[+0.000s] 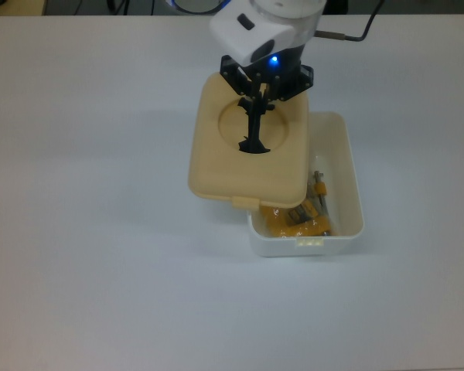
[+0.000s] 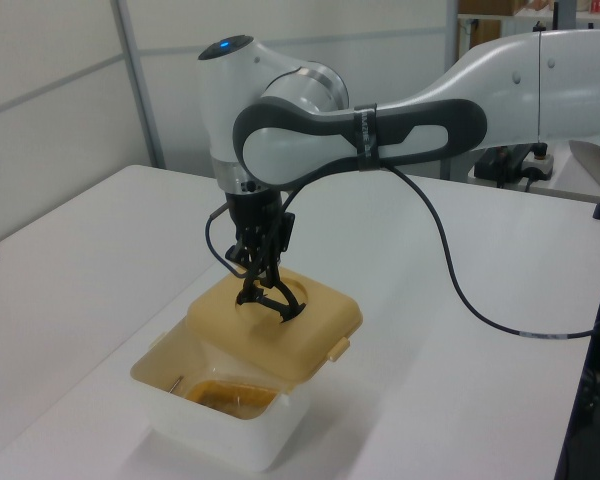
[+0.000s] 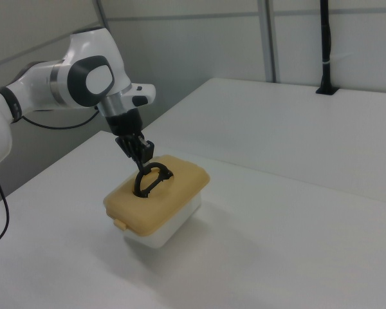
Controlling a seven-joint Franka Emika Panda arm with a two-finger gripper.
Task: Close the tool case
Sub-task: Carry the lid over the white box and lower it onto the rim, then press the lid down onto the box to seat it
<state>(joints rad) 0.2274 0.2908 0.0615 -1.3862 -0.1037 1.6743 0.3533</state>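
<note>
I've got the hand (image 1: pixel 257 108) pinching the lid's black handle (image 1: pixel 255 133), the lid (image 1: pixel 249 151) hanging under it and only half over the tub (image 1: pixel 348 193) (offset), so lowering now could catch a rim

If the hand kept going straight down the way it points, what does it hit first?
The hand points down, shut on the black handle. Directly below is the lid, in its round recess; the tub lies under that, only partly covered.
</note>
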